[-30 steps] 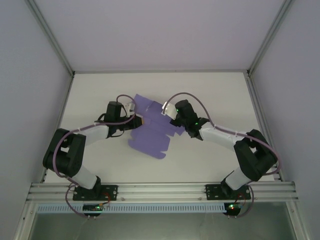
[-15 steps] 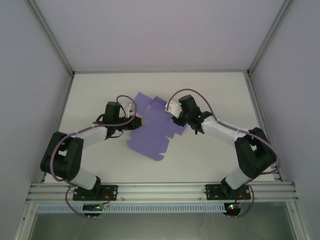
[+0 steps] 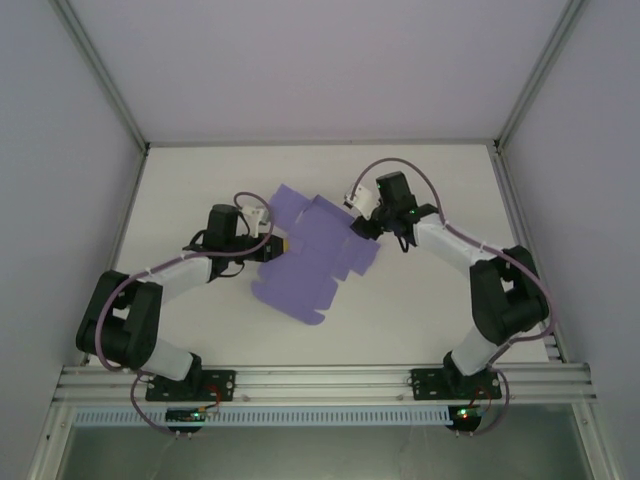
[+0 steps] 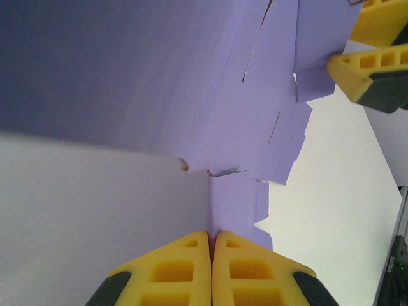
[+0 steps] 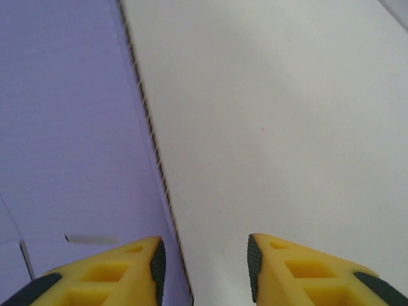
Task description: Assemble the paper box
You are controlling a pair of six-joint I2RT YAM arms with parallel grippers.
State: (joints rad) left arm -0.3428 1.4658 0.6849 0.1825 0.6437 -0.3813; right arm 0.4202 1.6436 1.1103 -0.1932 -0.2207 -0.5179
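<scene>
The paper box (image 3: 312,252) is a flat lavender die-cut sheet with flaps, held up above mid-table. My left gripper (image 3: 283,243) is shut on a flap at its left edge. In the left wrist view the yellow fingertips (image 4: 211,239) pinch a narrow upright flap of the paper box (image 4: 159,76), and the right gripper's yellow fingers (image 4: 370,64) show at the far side. My right gripper (image 3: 360,228) is open at the sheet's upper right edge. In the right wrist view the jaws (image 5: 204,258) stand apart over the edge of the paper box (image 5: 70,127), gripping nothing.
The white table (image 3: 430,310) has bare room to the right and in front of the sheet. An aluminium rail (image 3: 320,380) runs along the near edge, and white walls with frame posts close in the back and sides.
My right gripper has opened, let go of the sheet's right edge and drawn back towards the far right. The left gripper kept its hold, and the sheet turned slightly.
</scene>
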